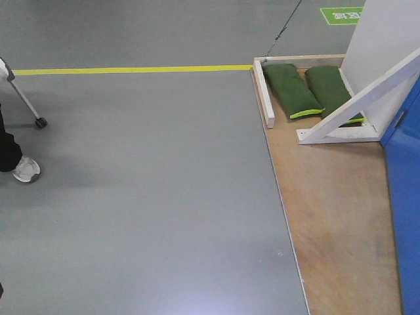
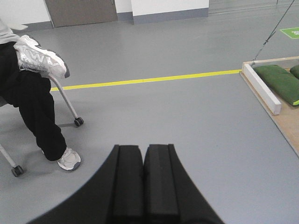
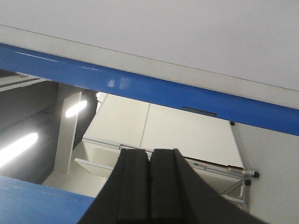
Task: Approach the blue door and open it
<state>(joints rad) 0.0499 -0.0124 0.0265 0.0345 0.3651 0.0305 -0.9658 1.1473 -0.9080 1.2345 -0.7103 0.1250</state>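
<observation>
Black pads of the left end effector [image 2: 143, 154] fill the bottom of its wrist view. They are pressed flat together with nothing between them and aimed low across the grey floor [image 2: 187, 121]. Pads of the right end effector [image 3: 150, 156] are likewise pressed together and empty, but tipped up toward the ceiling. A blue bar [image 3: 140, 88] crosses above them from 9 to 3 o'clock; whether it is frame or door top I cannot tell.

Beyond the left one, a seated person [image 2: 28, 98] is at 10 o'clock and a yellow line [image 2: 149, 79] runs across at 12. In the front view the blue door [image 1: 403, 197] shows only as a glossy strip from 3 to 5 o'clock, beside the plywood platform [image 1: 328, 216]; its handle is out of sight.

The step in hand looks like the approach. The base should probably swing toward 3 o'clock and square up until the handle shows, before either arm reaches.

At 1 o'clock, a bay of white rails [image 1: 269, 98] holds two green sandbags [image 1: 292, 88] side by side, the right one partly under a white slanted beam [image 1: 361, 105].
</observation>
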